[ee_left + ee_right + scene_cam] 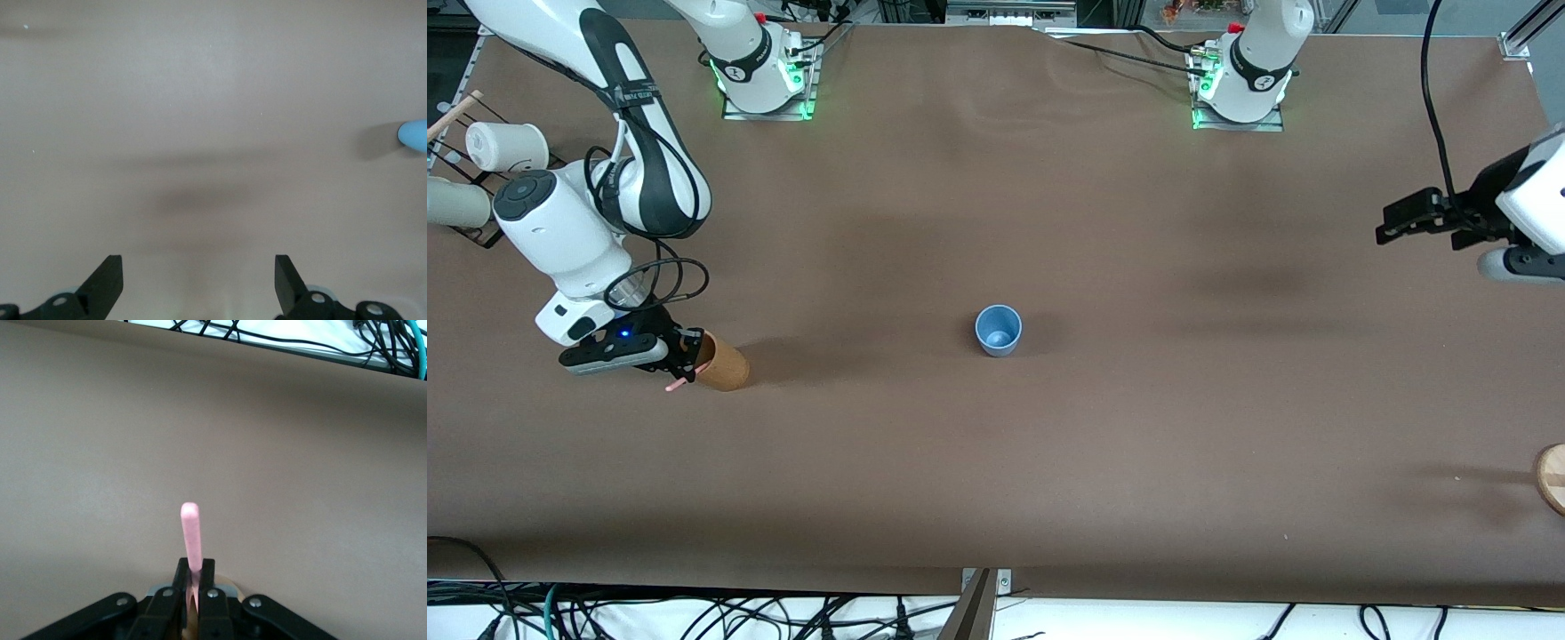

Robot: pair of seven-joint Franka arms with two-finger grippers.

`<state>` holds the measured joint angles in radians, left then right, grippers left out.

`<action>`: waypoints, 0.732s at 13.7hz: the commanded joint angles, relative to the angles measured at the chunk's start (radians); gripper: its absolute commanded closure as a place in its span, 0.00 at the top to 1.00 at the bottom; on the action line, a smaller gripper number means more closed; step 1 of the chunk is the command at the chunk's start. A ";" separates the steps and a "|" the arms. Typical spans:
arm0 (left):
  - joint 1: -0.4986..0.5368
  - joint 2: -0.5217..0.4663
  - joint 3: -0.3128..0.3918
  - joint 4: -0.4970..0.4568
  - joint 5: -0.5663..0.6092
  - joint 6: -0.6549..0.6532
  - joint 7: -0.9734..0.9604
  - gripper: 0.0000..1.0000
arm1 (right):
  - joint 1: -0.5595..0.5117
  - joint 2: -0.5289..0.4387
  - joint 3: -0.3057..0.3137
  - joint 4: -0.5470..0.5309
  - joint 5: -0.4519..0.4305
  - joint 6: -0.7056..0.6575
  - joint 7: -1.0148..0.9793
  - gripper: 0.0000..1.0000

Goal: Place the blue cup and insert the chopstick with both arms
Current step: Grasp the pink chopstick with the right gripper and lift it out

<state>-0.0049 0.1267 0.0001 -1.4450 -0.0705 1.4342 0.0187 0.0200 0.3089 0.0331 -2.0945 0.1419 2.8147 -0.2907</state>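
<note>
The blue cup point(998, 330) stands upright in the middle of the table; its edge shows in the left wrist view point(415, 135). My right gripper point(685, 356) is at the mouth of a tan cup point(722, 362) standing upright toward the right arm's end. It is shut on the pink chopstick point(191, 540), whose tip pokes out in the front view point(675, 386). My left gripper point(1392, 224) is open and empty in the air over the left arm's end of the table, well away from the blue cup.
A rack with a white cup point(507, 147) and another pale cup point(454, 203) stands at the right arm's end. A round wooden piece point(1552, 476) lies at the table's edge at the left arm's end. Cables point(694, 613) hang along the near edge.
</note>
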 commanded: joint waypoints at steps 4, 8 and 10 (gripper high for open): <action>0.000 -0.067 -0.012 -0.100 0.026 0.020 0.024 1.00 | -0.003 -0.017 0.005 0.042 0.022 0.011 -0.031 0.00; -0.001 -0.061 -0.012 -0.095 0.029 0.018 0.029 1.00 | -0.003 -0.109 0.005 0.040 0.012 -0.038 -0.039 0.00; -0.009 -0.052 -0.014 -0.091 0.029 0.018 0.029 1.00 | -0.003 -0.152 0.007 0.040 0.012 -0.107 -0.035 0.00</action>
<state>-0.0070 0.0864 -0.0061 -1.5184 -0.0699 1.4374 0.0271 0.0206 0.2165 0.0338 -2.0410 0.1418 2.7714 -0.3045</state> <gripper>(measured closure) 0.000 0.925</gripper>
